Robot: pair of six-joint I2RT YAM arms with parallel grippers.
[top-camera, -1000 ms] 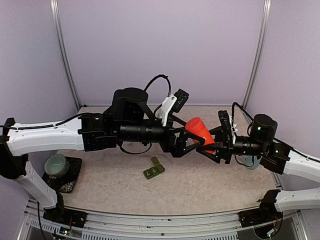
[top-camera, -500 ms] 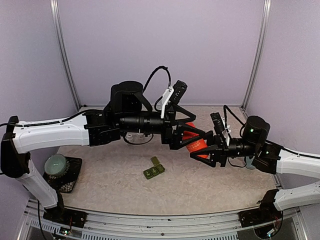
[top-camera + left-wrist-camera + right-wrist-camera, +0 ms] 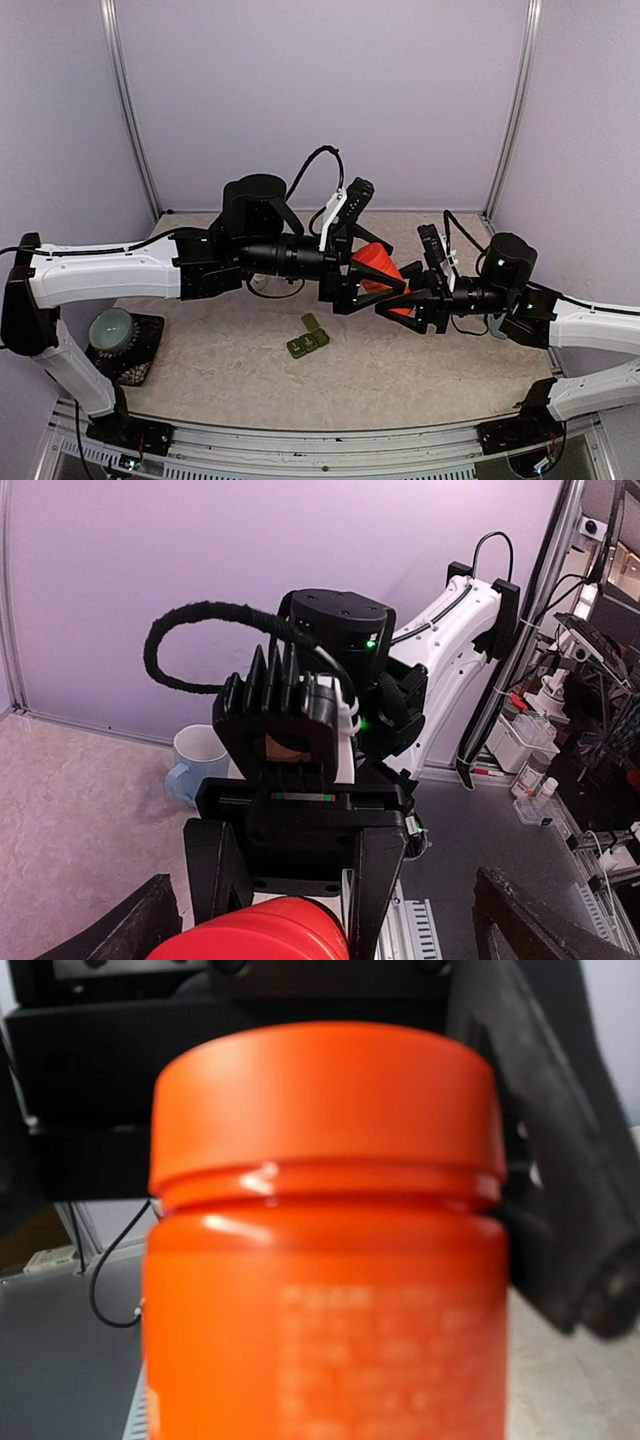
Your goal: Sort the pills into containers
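Note:
An orange pill bottle (image 3: 380, 270) with an orange cap (image 3: 325, 1100) hangs in mid-air between both arms. My right gripper (image 3: 398, 296) is shut on its body; in the right wrist view the bottle (image 3: 325, 1310) hides my own fingers. My left gripper (image 3: 366, 284) is open, its fingers (image 3: 135, 930) spread wide on either side of the cap (image 3: 260, 935). The containers (image 3: 308, 338), a dark green strip of three compartments, lie on the table below the bottle, with one lid raised. No loose pills show.
A pale blue mug (image 3: 198, 760) stands at the table's right side, behind my right arm. A pale green round object sits on a black pad (image 3: 118, 338) at the near left. Frame posts stand at the back corners.
My right arm has carried the bottle leftward toward the left gripper. The left gripper has barely moved and straddles the cap.

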